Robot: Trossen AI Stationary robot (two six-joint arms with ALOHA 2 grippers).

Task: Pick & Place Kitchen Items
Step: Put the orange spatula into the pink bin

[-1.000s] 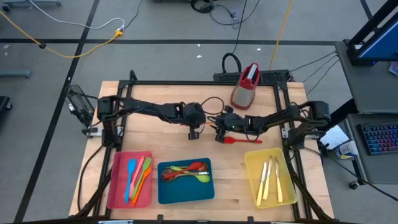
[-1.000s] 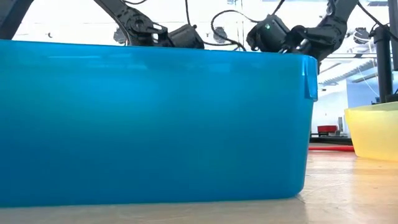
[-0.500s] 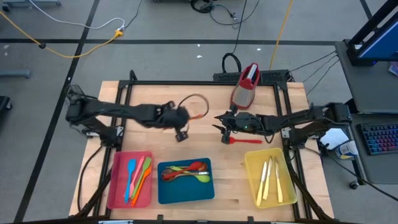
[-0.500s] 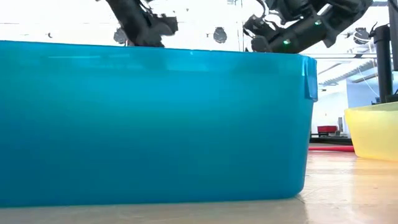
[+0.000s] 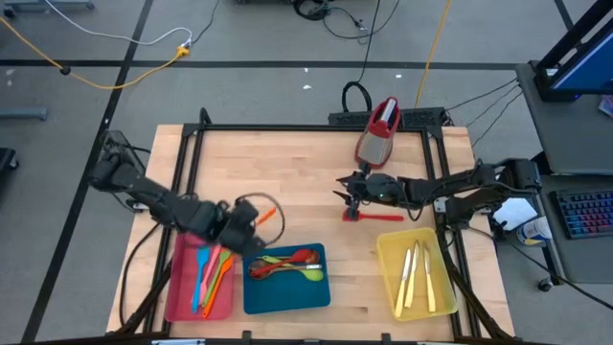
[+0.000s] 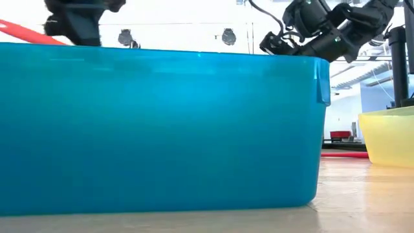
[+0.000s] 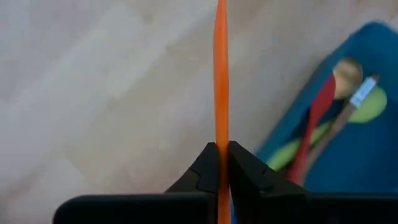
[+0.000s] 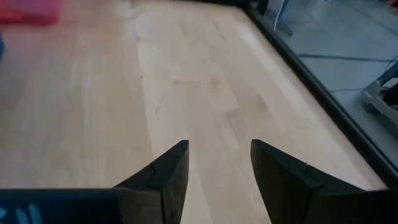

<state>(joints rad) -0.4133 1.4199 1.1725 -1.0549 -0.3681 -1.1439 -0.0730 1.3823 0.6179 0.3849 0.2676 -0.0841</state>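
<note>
Seen from above, the left gripper [image 5: 251, 222] hung over the wood table [image 5: 287, 172] at about nine o'clock from its centre, just past the top right corner of the red tray [image 5: 180, 295] and close to the top left corner of the blue tray [image 5: 285, 298]. Its fingers [image 7: 245, 171] were pinched tight on a slim orange spatula [image 7: 221, 74], whose handle ran straight out between them and showed in the high view as a short orange bar pointing toward two o'clock. The red tray held more spatulas [image 5: 211, 271], blue, pink, green and orange, lying side by side lengthwise. The blue tray carried a heap of green, red and brown spoons [image 5: 287, 265], and the left wrist view caught those spoons just beyond the held spatula. The right gripper [image 5: 351, 195] sat near one o'clock from the table's centre, with its jaws spread apart and nothing between them. The right wrist view showed mostly bare wood ahead of its two dark fingers [image 8: 163, 177]. A red spatula [image 5: 372, 217] lay flat on the table just beside it, on its five o'clock side. At one o'clock stood a red-topped metal grater [image 5: 379, 132]. The yellow tray [image 5: 388, 278] at five o'clock held three cream knives [image 5: 416, 275]. In the low view the blue tray's wall filled most of the frame.
</note>
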